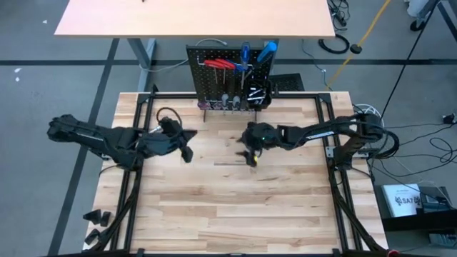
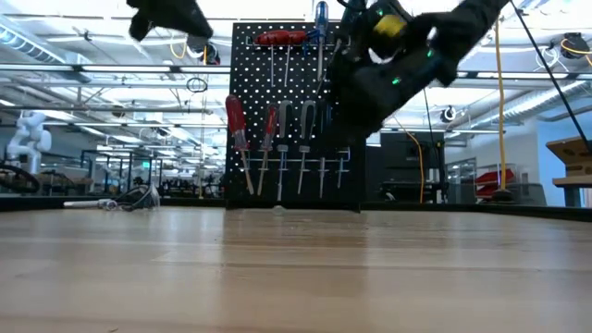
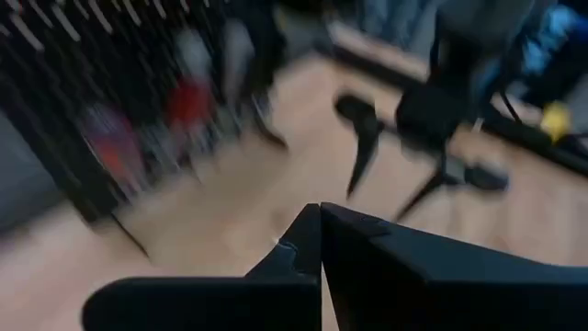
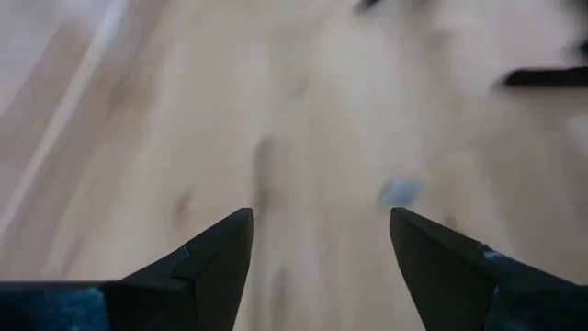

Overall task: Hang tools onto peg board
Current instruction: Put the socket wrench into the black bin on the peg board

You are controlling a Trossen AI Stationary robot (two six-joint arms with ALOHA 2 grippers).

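Note:
The black peg board (image 1: 230, 77) stands upright at the table's far edge, with red-handled tools (image 1: 218, 64) and blue-handled screwdrivers (image 1: 265, 51) hanging on it; it also shows in the low view (image 2: 294, 111). My left gripper (image 1: 187, 153) is shut and empty above the table's left middle, its fingers together in the left wrist view (image 3: 320, 241). My right gripper (image 1: 251, 158) is open and empty above the table's middle, its fingers apart over bare wood in the right wrist view (image 4: 320, 241).
A small silver piece (image 4: 401, 191) lies on the wood beyond my right gripper. A black frame (image 1: 140, 121) runs around the tabletop. A tan table (image 1: 193, 18) stands behind the peg board.

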